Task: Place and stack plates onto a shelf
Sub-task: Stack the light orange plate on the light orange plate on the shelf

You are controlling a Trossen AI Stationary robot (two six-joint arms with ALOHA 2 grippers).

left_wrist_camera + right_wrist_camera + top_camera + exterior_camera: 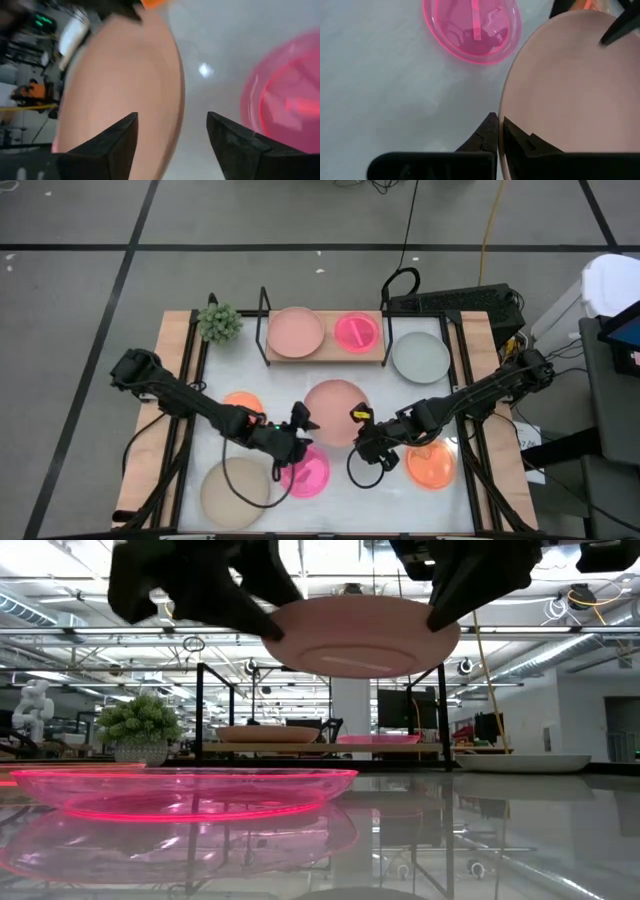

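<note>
A dusty pink plate (337,408) hangs above the table's middle, clear of it in the low view (360,635). My right gripper (362,422) is shut on its right rim. My left gripper (306,420) is open at the plate's left rim, one finger (122,137) over the plate's face and the other (227,142) beyond the edge. The shelf (325,350) stands at the far middle, with a pink plate (295,332) and a small hot pink plate (357,332) resting flat on its board. My right gripper pinches the plate's rim (506,117) on its right side between its two fingers (517,137). It comes slanting down from the table's right. The plate hangs about level, lifted clear of the table. My left gripper's open fingers straddle the left rim (176,115); whether they touch it I cannot tell.
On the table lie a hot pink plate (306,471) under the left arm, an orange plate (432,466) at the near right, another orange one (240,404) on the left, a beige plate (233,493) at the near left and a grey plate (420,357) beside the shelf. A small plant (219,323) stands far left.
</note>
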